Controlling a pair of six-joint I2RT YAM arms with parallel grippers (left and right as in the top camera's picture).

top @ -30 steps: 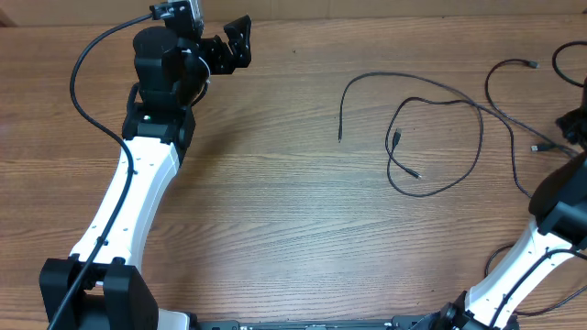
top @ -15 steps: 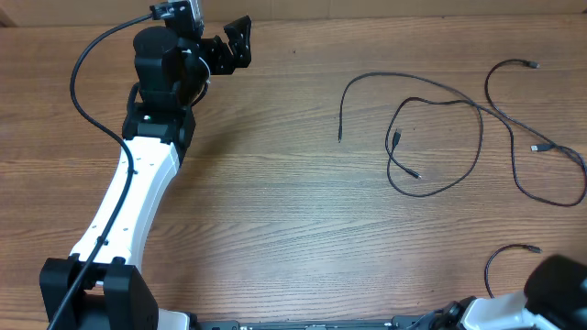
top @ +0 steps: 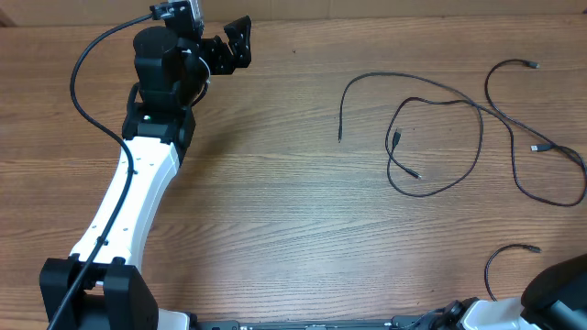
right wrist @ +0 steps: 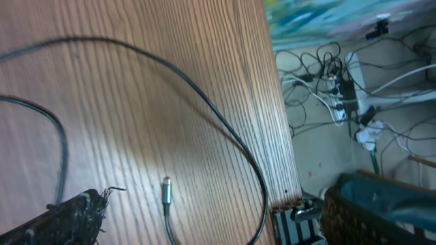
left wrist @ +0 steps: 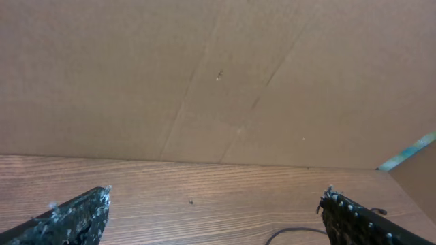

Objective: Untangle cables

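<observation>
- right arm (top: 561, 291) backed off to the tabletop's (top: 275, 202) near corner, right pincer (right wrist: 218, 218) wide open, empty
- left pincer (top: 237, 44) open too, parked far off
- cables (top: 481, 137) still crossed, so not done

I work in what looks like a robotics lab or test bench, not a home; my white-and-black left arm (top: 128, 202) is mounted at the near edge of a bare wood-grain table (top: 275, 238); a plain cardboard panel (left wrist: 204, 68) walls off the far side; past the table's edge, a snarl of wires and plugs (right wrist: 337, 75) sprawls on the floor.
</observation>
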